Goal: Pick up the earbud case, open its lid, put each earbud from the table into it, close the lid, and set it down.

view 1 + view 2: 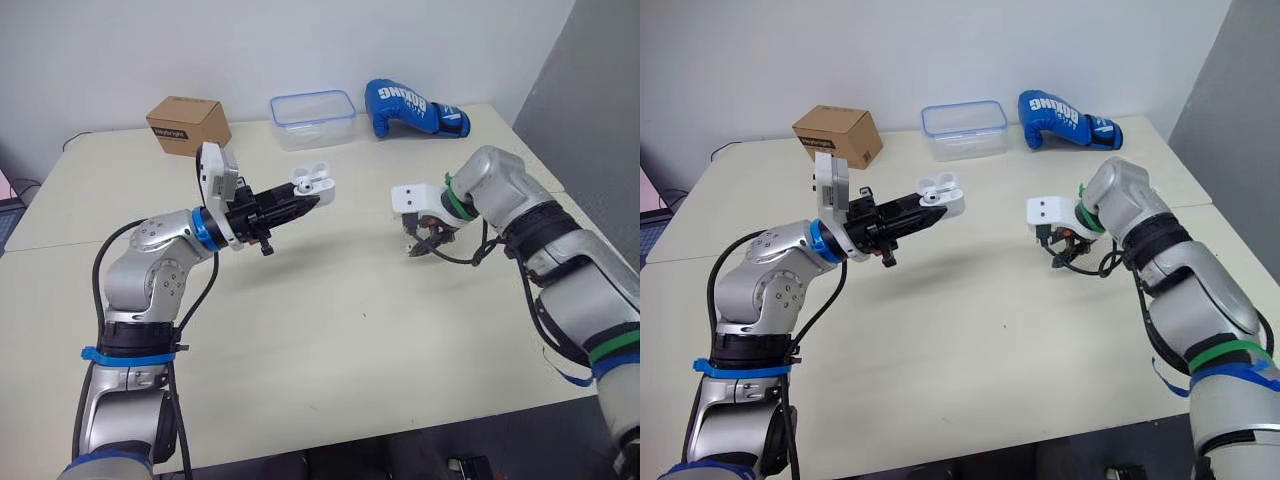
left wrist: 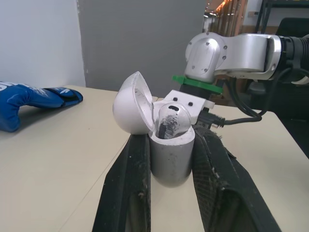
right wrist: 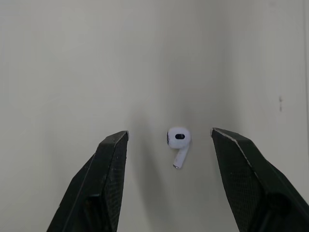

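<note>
The left gripper is clamped on the earbud case, its 2 black fingers pressing the white body from either side, and it holds the case in the air above the middle of the pale table, well clear of the surface. The case sits upright between the fingers with its lid hinged open and tipped to 1 side. 1 earbud already sits in the case, its rounded head showing above the rim. The right gripper points down at the table on the robot's right half, near the surface, and its fingers stand wide apart with nothing held. The 2nd earbud lies flat on the table in the gap between those fingers, touching neither, nearer to 1 finger than to the other, with its head and short stem both plain to see. The right fingertips do not touch the table. The 2 grippers are apart, with the held case facing toward the right arm. Along the far edge of the table, well away from both grippers, stand a brown cardboard box on the robot's left, a clear plastic container with a blue rim in the middle, and a blue boxing glove just to its right.
</note>
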